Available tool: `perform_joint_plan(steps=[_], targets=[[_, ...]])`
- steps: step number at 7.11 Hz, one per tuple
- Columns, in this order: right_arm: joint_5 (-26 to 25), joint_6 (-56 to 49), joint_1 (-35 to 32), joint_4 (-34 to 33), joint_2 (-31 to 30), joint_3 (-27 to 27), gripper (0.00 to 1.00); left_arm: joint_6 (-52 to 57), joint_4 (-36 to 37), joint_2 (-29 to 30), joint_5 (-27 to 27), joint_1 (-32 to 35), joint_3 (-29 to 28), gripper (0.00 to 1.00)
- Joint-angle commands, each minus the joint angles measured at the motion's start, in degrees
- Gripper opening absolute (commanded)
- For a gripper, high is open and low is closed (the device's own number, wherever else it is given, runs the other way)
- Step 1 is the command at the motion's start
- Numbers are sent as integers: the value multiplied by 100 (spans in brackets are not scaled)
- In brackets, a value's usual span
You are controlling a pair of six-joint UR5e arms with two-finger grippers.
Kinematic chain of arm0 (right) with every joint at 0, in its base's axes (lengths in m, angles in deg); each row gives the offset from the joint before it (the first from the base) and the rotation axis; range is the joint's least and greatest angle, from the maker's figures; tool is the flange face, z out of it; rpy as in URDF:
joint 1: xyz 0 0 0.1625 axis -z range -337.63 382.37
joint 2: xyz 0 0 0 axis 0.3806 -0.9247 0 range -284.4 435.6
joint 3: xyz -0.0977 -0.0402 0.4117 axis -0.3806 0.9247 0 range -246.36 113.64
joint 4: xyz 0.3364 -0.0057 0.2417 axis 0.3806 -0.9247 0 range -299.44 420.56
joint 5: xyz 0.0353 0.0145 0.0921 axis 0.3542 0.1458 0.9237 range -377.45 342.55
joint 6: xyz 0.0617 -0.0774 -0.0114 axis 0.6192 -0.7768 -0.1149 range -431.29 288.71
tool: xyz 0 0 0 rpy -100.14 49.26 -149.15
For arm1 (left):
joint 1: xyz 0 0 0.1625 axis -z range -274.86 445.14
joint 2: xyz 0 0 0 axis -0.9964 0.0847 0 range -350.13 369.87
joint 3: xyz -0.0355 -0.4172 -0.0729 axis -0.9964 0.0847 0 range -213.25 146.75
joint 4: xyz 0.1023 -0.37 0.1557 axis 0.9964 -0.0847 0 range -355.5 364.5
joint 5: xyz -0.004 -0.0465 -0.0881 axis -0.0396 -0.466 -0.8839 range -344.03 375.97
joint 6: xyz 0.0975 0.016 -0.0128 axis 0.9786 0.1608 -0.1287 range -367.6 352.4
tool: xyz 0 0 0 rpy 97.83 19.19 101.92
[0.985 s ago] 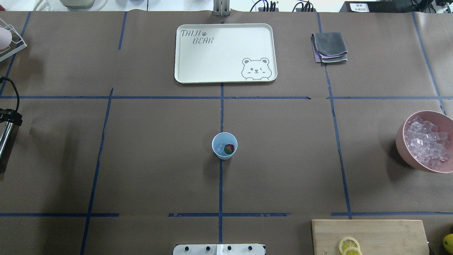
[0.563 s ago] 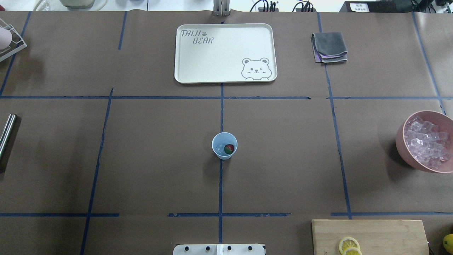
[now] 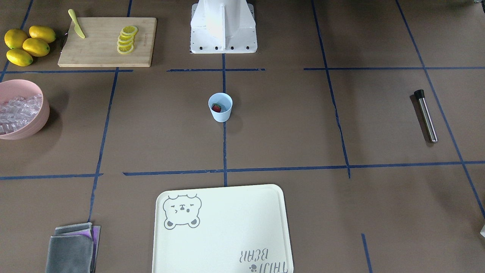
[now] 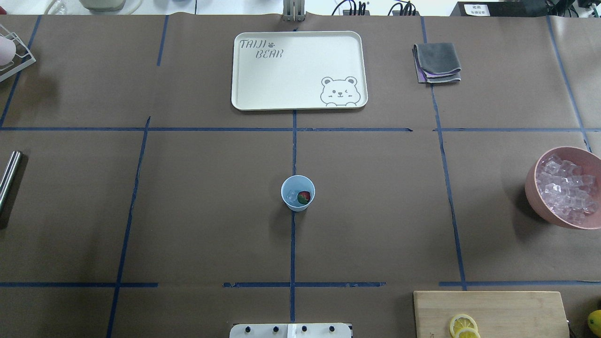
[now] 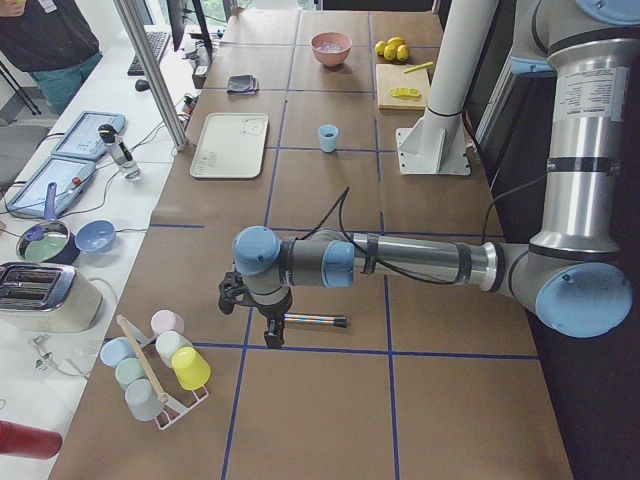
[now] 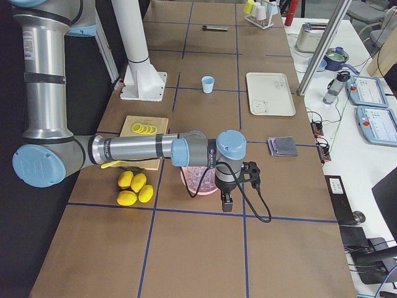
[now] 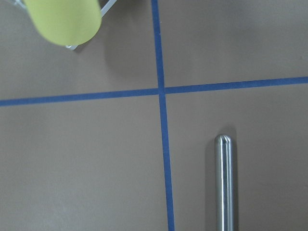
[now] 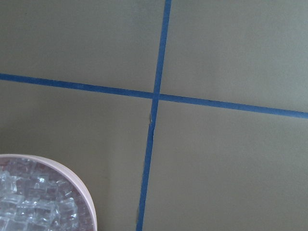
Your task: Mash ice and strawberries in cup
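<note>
The light blue cup [image 4: 297, 193] stands upright at the table's middle and also shows in the front view [image 3: 220, 107]. Inside it lie a red strawberry [image 4: 304, 197] and a few clear ice cubes [image 4: 292, 197]. My left gripper [image 5: 271, 338] hangs over the table's left end, just beside a steel muddler [image 5: 315, 320] lying flat; I cannot tell whether it is open or shut. My right gripper [image 6: 224, 203] hangs at the right end, next to the pink bowl [image 6: 198, 177]; I cannot tell its state either. Both are far from the cup.
The muddler [image 4: 9, 180] lies at the left edge. The pink bowl [image 4: 533, 188] of ice is at the right edge. A cream tray [image 4: 299, 70] and folded grey cloth [image 4: 436, 62] sit at the back. A cutting board [image 4: 490, 310] with lemon slices is front right, lemons [image 3: 26, 43] beside it.
The left gripper, seen at the overhead view's left edge above the muddler a second ago, has moved out of that view. The muddler stays flat on the table. The cup is unchanged.
</note>
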Motion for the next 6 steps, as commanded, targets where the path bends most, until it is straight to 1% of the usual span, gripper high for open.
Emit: perform_joint_plan(steps=[1, 2, 3, 6], targets=[[-3, -3, 0, 2, -33, 12, 99, -14, -249, -122, -62, 65, -20, 100], [-3, -3, 0, 2, -34, 21, 99, 3, -258, -113, -132, 56, -90, 100], [-3, -3, 0, 2, -42, 30, 99, 3, -232, -122, -45, 65, -3, 100], [-3, -3, 0, -7, -78, 56, 99, 21, -231, -166, -62, 47, -37, 100]])
